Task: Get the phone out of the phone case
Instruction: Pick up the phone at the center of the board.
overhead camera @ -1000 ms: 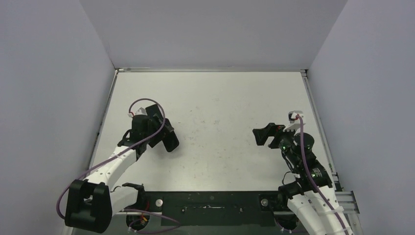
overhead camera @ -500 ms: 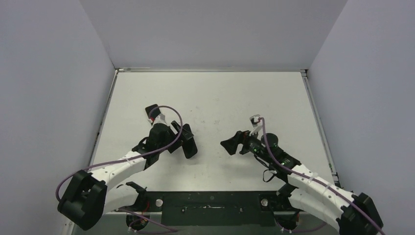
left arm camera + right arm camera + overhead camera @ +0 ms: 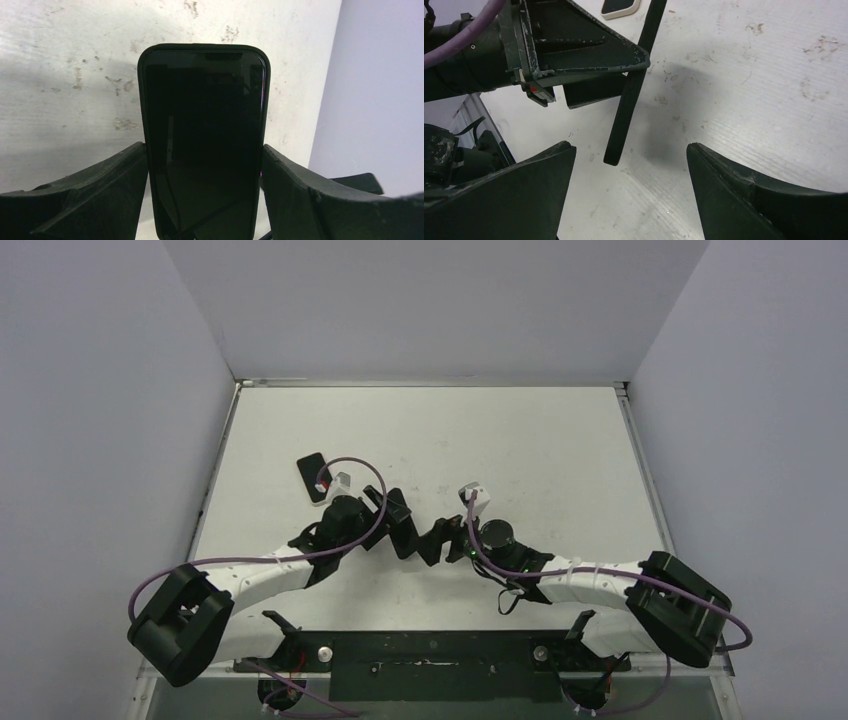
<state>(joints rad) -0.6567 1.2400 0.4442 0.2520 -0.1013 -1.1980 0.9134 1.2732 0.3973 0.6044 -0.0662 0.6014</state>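
Observation:
The phone in its black case point(image 3: 204, 125) is held off the table, dark screen toward the left wrist camera. My left gripper point(image 3: 204, 147) is shut on its two long edges. In the top view the left gripper point(image 3: 398, 523) holds the phone point(image 3: 407, 543) near the table's middle front. My right gripper point(image 3: 440, 538) is right beside it, open and empty. In the right wrist view the phone point(image 3: 630, 100) is edge-on, its lower end just ahead of the gap between the open right gripper's point(image 3: 630, 150) fingers, not touching them. The left gripper point(image 3: 574, 50) grips it from the left.
A small black slab on a white base point(image 3: 313, 477) lies flat on the table behind the left arm; it also shows at the top of the right wrist view point(image 3: 620, 6). The scuffed white table point(image 3: 520, 440) is walled on three sides.
Both arms have swung in to the table's middle. The left gripper carried the cased phone rightward. The right gripper moved left and now faces the phone's end, still open.

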